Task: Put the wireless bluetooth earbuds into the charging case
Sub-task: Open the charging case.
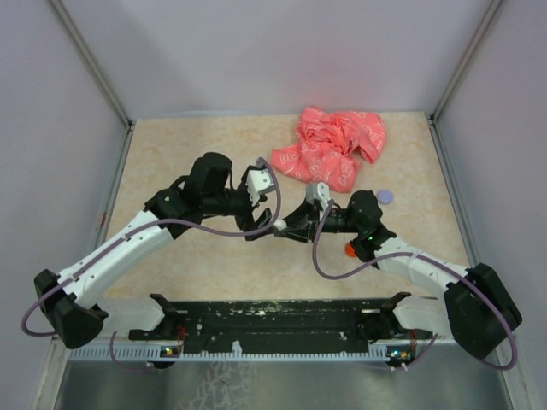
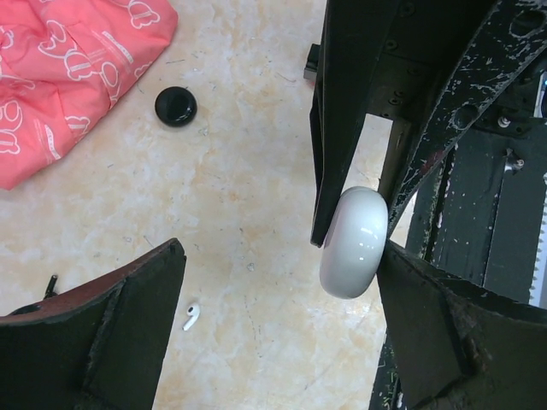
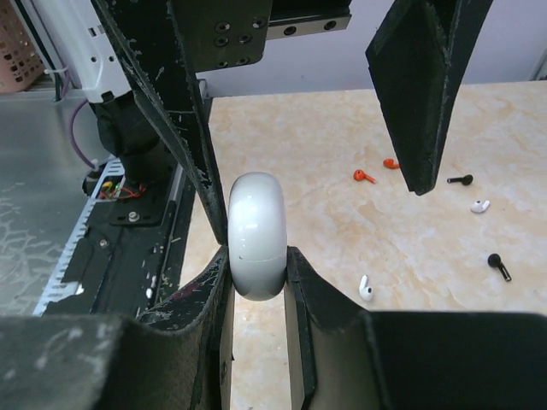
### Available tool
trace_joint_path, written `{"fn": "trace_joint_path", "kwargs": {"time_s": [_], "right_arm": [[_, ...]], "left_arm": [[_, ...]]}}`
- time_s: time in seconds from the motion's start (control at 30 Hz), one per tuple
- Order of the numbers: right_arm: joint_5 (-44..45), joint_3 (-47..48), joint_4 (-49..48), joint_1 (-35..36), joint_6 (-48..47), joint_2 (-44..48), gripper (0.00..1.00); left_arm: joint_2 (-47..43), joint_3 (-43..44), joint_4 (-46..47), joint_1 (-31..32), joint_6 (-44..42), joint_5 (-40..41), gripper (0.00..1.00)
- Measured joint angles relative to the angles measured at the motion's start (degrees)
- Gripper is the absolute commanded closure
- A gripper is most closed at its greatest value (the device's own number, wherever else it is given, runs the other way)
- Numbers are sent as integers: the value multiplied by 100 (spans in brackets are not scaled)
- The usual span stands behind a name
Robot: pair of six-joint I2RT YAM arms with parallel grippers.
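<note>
My right gripper (image 3: 256, 260) is shut on the white rounded charging case (image 3: 256, 231) and holds it on edge above the table; its lid looks closed. My left gripper (image 2: 282, 249) is open wide. Its right finger (image 2: 444, 325) touches the case (image 2: 355, 243), and its other finger stands far off. The two grippers meet mid-table, the left (image 1: 261, 218) and the right (image 1: 289, 224). A white earbud (image 2: 191, 316) lies below the left gripper, also seen in the right wrist view (image 3: 365, 289). Loose earbuds lie beyond: orange (image 3: 364, 176), black (image 3: 460, 179), white (image 3: 479, 206), black (image 3: 497, 266).
A crumpled pink bag (image 1: 333, 147) lies at the back centre, also in the left wrist view (image 2: 68, 77). A black disc (image 2: 176, 106) sits beside it. A pale purple disc (image 1: 385, 196) lies just behind the right wrist. An orange-red piece (image 1: 350, 249) lies by the right forearm.
</note>
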State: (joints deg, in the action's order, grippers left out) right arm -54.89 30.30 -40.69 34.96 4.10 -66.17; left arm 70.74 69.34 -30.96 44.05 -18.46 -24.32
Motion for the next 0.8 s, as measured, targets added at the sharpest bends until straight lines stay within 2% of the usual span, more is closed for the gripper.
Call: {"fn": "trace_joint_path", "kwargs": {"time_s": [0.37, 0.8], "right_arm": [[208, -33, 4, -15, -17, 2, 100], [-61, -120, 122, -22, -28, 7, 100]], "left_arm": [[-164, -157, 125, -415, 306, -221, 5], [-164, -168, 468, -776, 485, -280, 3]]}}
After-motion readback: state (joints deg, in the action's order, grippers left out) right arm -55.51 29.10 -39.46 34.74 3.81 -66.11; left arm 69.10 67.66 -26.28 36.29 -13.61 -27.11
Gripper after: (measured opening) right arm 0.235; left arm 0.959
